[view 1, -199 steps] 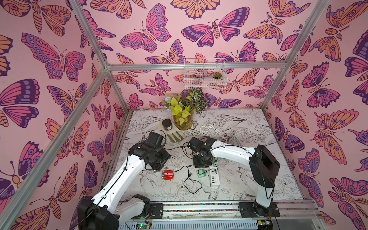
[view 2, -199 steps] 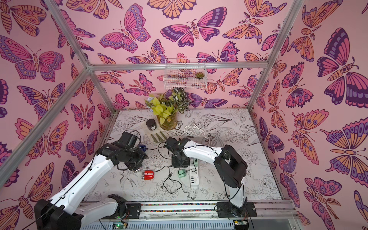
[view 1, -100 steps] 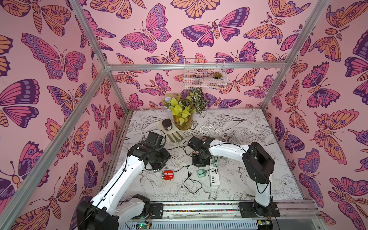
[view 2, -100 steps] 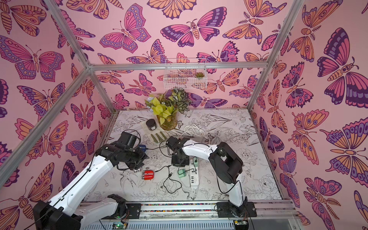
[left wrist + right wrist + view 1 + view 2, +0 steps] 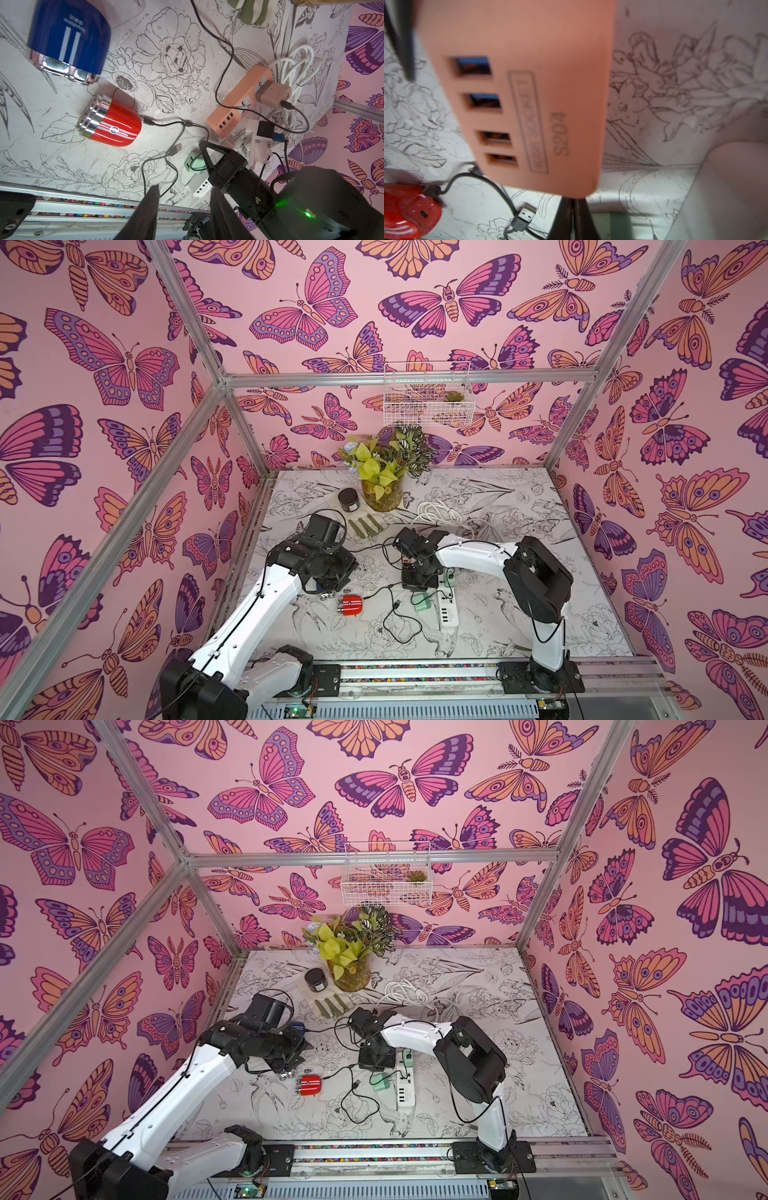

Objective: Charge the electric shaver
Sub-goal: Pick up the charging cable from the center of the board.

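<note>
Down at lower centre in both top views, the red shaver (image 5: 350, 605) lies on its side on the counter (image 5: 540, 614), with its chrome head toward the left of the frame. A black cable (image 5: 148, 121) ends in a small connector that touches the shaver's rounded end. Whether it is seated cannot be told, and the right wrist view shows a small dark port on that end beside the connector. A flat USB plug (image 5: 175, 148) lies loose on the counter between the shaver and a green adapter (image 5: 194, 163). The adapter sits just beside a white power strip (image 5: 449, 610), right of the shaver in a top view.

The right gripper (image 5: 572, 204) has its jaws pressed together with nothing seen between them. Its tips are near the green adapter and close to the end of a salmon power strip (image 5: 529, 83) with four USB ports. The left gripper (image 5: 185, 187) stands partly open, holding nothing, just left of the shaver in a top view.

A blue shaver (image 5: 66, 39) lies apart from the red one; in a top view only a bit of it shows past the left arm. Toward the back of the counter stand a vase (image 5: 382, 499) of leaves and a white cord coil (image 5: 440, 512).
</note>
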